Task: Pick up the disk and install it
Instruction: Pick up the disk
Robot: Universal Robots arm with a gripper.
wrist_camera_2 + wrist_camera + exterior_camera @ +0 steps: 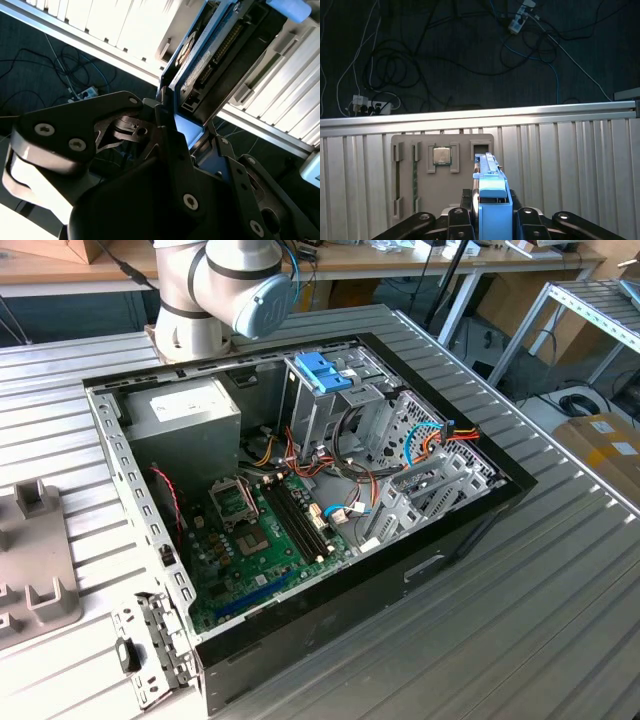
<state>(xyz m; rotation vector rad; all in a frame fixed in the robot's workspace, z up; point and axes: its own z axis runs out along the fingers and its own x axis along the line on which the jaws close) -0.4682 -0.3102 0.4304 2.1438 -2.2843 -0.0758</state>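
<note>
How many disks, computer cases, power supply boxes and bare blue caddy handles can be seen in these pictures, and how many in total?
disk, held in the gripper: 1
computer case: 1
power supply box: 1
blue caddy handle: 1
Total: 4

Present: one disk, one blue caddy handle, one computer case, one power supply, one fixture tray, one processor chip.
</note>
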